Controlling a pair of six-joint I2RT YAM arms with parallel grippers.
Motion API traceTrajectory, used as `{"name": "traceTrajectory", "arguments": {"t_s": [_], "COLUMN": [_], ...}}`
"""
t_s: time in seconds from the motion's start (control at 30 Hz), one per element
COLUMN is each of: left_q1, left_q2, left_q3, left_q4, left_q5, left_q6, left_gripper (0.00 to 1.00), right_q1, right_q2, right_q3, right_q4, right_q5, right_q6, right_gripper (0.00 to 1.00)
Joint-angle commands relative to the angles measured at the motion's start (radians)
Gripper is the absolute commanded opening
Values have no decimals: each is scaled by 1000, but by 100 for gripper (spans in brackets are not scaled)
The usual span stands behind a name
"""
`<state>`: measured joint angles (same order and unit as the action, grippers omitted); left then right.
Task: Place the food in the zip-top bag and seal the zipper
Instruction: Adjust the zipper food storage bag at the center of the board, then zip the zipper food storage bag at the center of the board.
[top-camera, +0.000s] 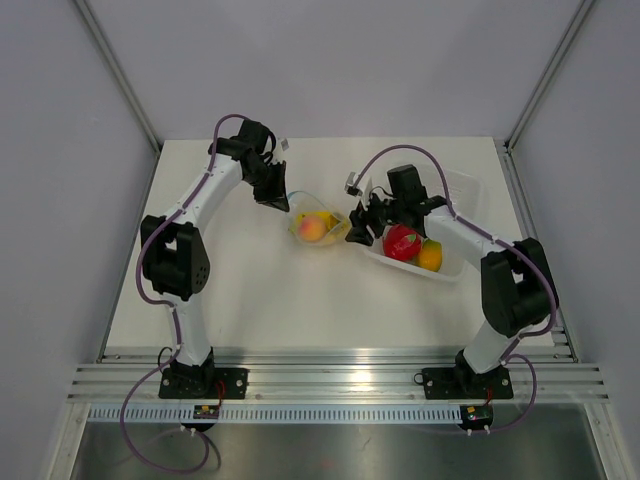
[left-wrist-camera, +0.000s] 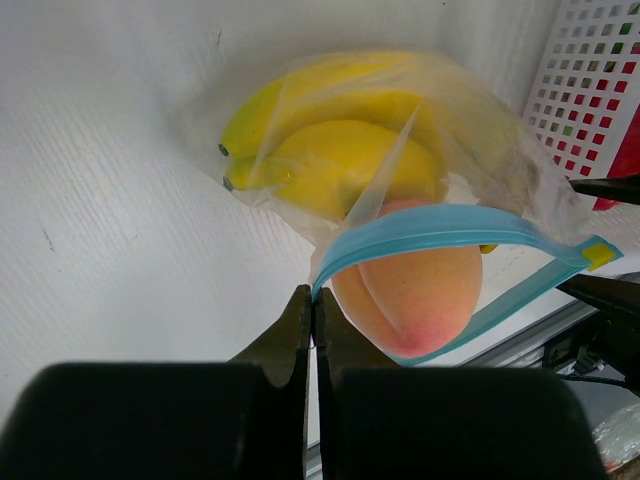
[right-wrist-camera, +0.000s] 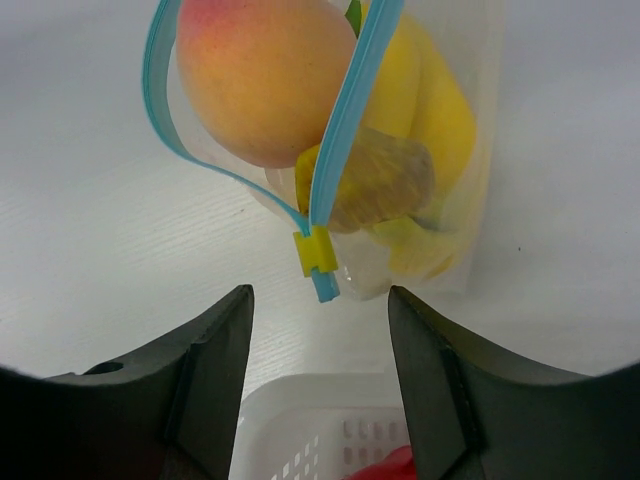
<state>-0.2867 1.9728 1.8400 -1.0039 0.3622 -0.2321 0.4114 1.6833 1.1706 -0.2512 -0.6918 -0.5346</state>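
Observation:
The zip-top bag (top-camera: 318, 228) lies mid-table with a yellow banana bunch (left-wrist-camera: 330, 150) deep inside and an orange-pink peach (left-wrist-camera: 415, 290) sitting in its mouth. The light-blue zipper (left-wrist-camera: 440, 228) gapes in a loop around the peach. My left gripper (left-wrist-camera: 313, 300) is shut on the left end of the zipper strip. My right gripper (right-wrist-camera: 320, 300) stands open just short of the zipper's other end, where a small yellow slider (right-wrist-camera: 318, 252) hangs between the fingers without touching them. From there the peach (right-wrist-camera: 265, 80) and banana (right-wrist-camera: 430, 110) show behind the zipper (right-wrist-camera: 350, 120).
A white perforated tray (top-camera: 465, 190) stands to the right of the bag, holding a red toy (top-camera: 402, 242) and an orange one (top-camera: 430, 257). Its rim (right-wrist-camera: 300, 420) lies directly under my right gripper. Grey walls close in the table on three sides.

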Motion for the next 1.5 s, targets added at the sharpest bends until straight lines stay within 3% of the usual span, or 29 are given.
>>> {"name": "traceTrajectory", "arguments": {"t_s": [0.0,0.3,0.4,0.7,0.77,0.83,0.87,0.97,1.07,1.17,1.27,1.47], "left_q1": [6,6,6,7,7,7,11,15,12,-21,-100,-239], "left_q2": [3,-5,-6,-11,-17,-26,-38,-89,-182,-276,-385,-466], "left_q3": [39,21,21,18,19,21,22,24,5,-74,-183,-390], "left_q4": [1,8,8,7,5,-1,-2,-1,72,249,509,805], "left_q5": [34,40,46,60,64,44,25,-14,1,78,147,222], "left_q6": [10,7,7,13,20,33,37,48,62,121,259,486], "left_gripper": [0,0,0,0,0,9,37,79,81,74,71,68], "right_q1": [7,10,15,15,17,17,17,15,15,15,17,13], "right_q2": [15,62,76,69,66,55,52,33,12,-8,-16,-11], "right_q3": [40,64,70,57,60,58,58,61,63,64,69,78], "right_q4": [110,156,153,185,193,216,220,219,205,198,181,153], "right_q5": [0,-37,-49,-32,-34,-34,-34,-28,-26,-28,-35,-54], "right_q6": [42,85,87,105,113,128,131,131,111,102,84,68], "right_gripper": [63,58,50,5,0,0,0,0,0,0,0,0]}}
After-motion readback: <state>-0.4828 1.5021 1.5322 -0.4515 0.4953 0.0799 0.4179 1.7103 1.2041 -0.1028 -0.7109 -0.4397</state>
